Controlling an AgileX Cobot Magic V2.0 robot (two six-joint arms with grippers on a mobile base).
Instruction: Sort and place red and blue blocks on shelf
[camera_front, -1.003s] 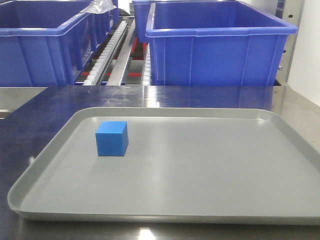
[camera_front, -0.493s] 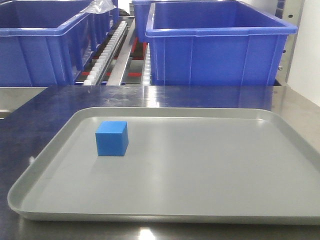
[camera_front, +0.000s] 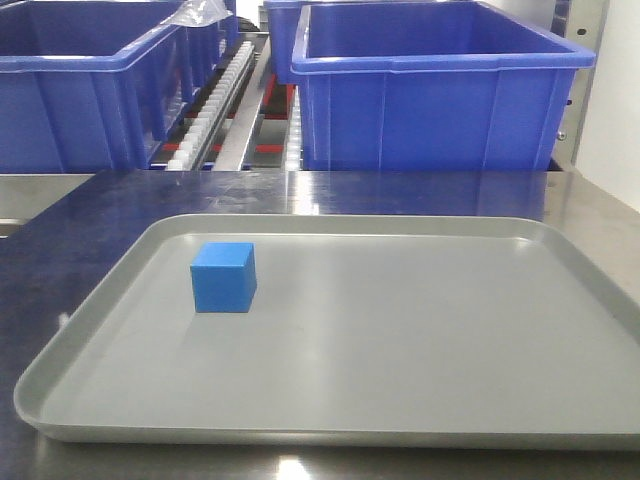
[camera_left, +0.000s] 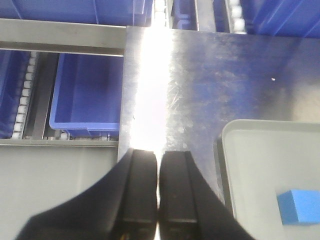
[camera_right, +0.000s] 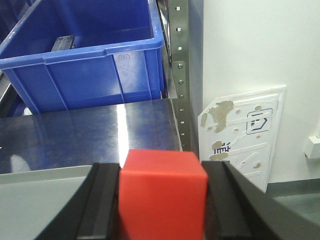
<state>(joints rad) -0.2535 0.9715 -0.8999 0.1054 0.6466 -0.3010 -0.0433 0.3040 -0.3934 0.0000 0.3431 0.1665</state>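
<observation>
Front-facing view: a small blue block (camera_front: 223, 277) sits flat on the left part of a shallow grey tray (camera_front: 400, 340). The tray lies on a steel tabletop (camera_front: 300, 188). Beyond the table stands the shelf (camera_front: 228, 95), its white roller tracks running away between large dark-blue bins (camera_front: 430, 100).

Left wrist view: the left gripper (camera_left: 158, 157) is slightly open, black fingers close together on nothing. It hangs over the left side of the tabletop, left of the tray.

Right wrist view: the right gripper (camera_right: 161, 175) grasps the red block (camera_right: 162, 197) squarely between both fingers. It appears to be above the tray's rim. A bin and a perforated shelf upright lie beyond.
</observation>
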